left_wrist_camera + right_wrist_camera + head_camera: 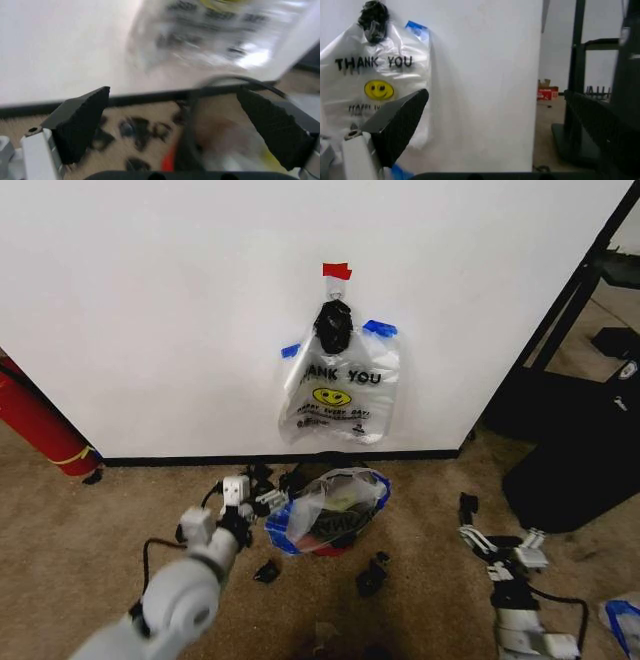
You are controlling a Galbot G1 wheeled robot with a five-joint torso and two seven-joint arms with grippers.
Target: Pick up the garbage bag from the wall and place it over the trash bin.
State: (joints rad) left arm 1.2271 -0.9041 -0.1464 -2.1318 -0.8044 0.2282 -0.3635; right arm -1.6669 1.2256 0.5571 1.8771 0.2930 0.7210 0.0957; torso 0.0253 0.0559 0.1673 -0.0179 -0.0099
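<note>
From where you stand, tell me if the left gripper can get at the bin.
Probably yes. The left gripper hangs open right beside the bin, at its rim, with only carpet between. A clear bag already drapes over the bin's top, so it would meet plastic first.

Left end effector (pixel 250 498) extended forward and low, fingers spread apart. Right end effector (pixel 478 535) low at the right side, fingers likewise apart.

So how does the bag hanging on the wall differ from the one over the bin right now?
The "THANK YOU" bag hangs flat on the wall, taped at its top corners; the garbage bag sits crumpled over the trash bin on the carpet. The hanging bag's print and yellow smiley are readable; the garbage bag's print is only partly readable, and reversed. Both are thin clear plastic with blue tape.
</note>
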